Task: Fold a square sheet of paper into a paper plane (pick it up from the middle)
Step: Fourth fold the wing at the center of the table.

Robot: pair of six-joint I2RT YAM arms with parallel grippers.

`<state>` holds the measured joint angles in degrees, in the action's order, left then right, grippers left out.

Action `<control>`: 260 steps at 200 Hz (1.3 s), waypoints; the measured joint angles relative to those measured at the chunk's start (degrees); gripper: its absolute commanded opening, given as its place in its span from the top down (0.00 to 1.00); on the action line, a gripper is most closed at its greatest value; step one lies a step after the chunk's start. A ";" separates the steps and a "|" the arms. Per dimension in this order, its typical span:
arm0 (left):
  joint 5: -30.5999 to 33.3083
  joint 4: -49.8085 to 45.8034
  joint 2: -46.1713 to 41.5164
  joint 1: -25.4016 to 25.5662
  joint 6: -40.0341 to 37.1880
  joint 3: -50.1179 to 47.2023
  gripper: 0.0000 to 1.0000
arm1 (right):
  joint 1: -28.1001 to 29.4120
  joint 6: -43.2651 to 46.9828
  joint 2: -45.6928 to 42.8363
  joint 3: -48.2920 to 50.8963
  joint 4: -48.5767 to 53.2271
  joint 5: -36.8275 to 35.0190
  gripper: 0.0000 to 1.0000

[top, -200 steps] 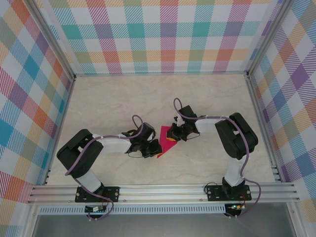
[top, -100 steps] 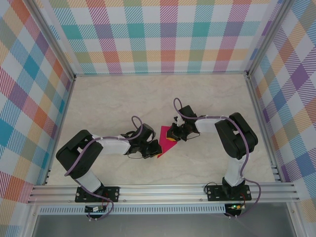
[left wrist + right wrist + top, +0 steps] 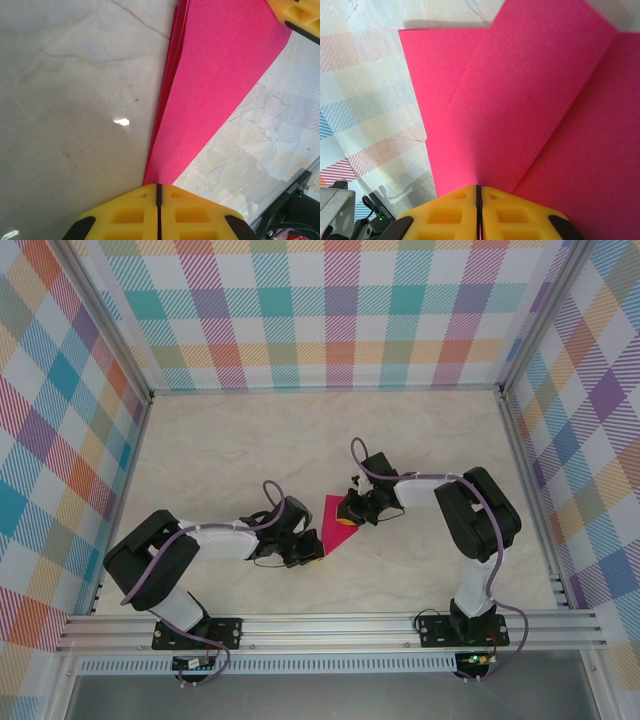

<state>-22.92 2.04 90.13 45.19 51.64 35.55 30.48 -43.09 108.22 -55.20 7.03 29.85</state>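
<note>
Your plane (image 3: 333, 527) is a narrow magenta-pink wedge near the middle of the table (image 3: 250, 440), stretched between the two grippers with its point toward the left arm. In the left wrist view the plane (image 3: 215, 75) tapers to a sharp tip, and along its left edge you see several thin layers stacked close together. In the right wrist view the plane (image 3: 530, 100) spreads wider, with straight creases running up from the fingers and one flap overlapping another. The paper is matte with a faint grain and carries no marks.

Your left gripper (image 3: 157, 186) has its yellow ribbed fingers pressed together on the tip of the plane. Your right gripper (image 3: 478, 187) is likewise closed, pinching the broad end at a crease. From above, the left gripper (image 3: 312, 548) sits at the lower tip and the right gripper (image 3: 347, 514) at the upper end. You cannot tell whether the plane touches the table.

The table is smooth, glossy pale stone-look with fine veins. Pastel plaid walls (image 3: 340, 310) surround it, and a ribbed aluminium rail (image 3: 330, 625) carries the arm bases.
</note>
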 measured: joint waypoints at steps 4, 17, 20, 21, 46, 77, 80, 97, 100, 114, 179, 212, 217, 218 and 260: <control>0.00 -0.09 -0.04 0.04 0.00 0.00 0.93 | 0.00 0.00 0.00 0.00 0.00 0.00 0.90; 0.00 -0.63 -0.33 0.13 -0.02 0.00 0.93 | 0.00 0.00 0.00 0.00 0.02 0.00 0.90; 0.04 -0.76 -0.37 0.17 -0.02 0.00 0.94 | 0.00 0.00 0.00 0.00 0.02 0.00 0.90; 0.07 -0.83 -0.42 0.17 -0.02 0.00 0.94 | 0.00 0.00 0.00 0.00 0.02 -0.02 0.90; 0.72 -2.51 -1.11 0.39 -0.28 0.22 0.94 | 0.00 0.00 0.00 0.00 0.00 0.00 0.90; 3.50 -6.19 -3.72 1.16 -0.70 0.48 0.94 | 0.00 0.00 0.00 0.00 -0.02 0.00 0.90; 3.74 -6.40 -4.09 1.20 -0.72 0.57 0.94 | 0.00 -0.02 0.00 0.00 -0.02 0.00 0.90; 5.55 -6.45 -6.19 1.31 -0.90 1.14 0.94 | 0.00 -0.02 0.00 0.00 -0.04 0.02 0.90; 5.92 -6.40 -6.49 1.31 -0.92 1.33 0.94 | 0.00 -0.02 0.00 0.00 -0.04 0.02 0.90; 7.45 -6.16 -7.30 1.31 -1.09 2.38 0.94 | 0.00 -0.02 0.00 0.00 -0.04 0.02 0.90; 9.53 -2.89 -1.29 1.31 -1.42 3.98 0.96 | -0.04 -0.17 0.00 0.02 -0.22 0.26 0.90; 9.53 -2.01 1.11 1.31 -1.31 3.96 0.99 | 0.00 -0.15 -0.28 0.37 -0.79 0.22 0.90; 9.53 -1.97 1.22 1.31 -1.31 3.96 1.00 | 0.02 -0.11 -0.39 0.50 -0.96 0.20 0.90; 9.53 -1.97 1.25 1.31 -1.31 3.96 1.00 | 0.02 -0.09 -0.39 0.52 -0.98 0.17 0.90; 9.53 -0.37 1.20 1.31 -1.20 2.93 1.00 | 1.46 0.63 -2.47 1.97 -2.12 -2.82 0.89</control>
<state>-13.39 1.67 91.33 46.50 50.43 38.48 31.94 -42.46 105.75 -53.23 4.91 27.03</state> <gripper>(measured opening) 0.045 0.110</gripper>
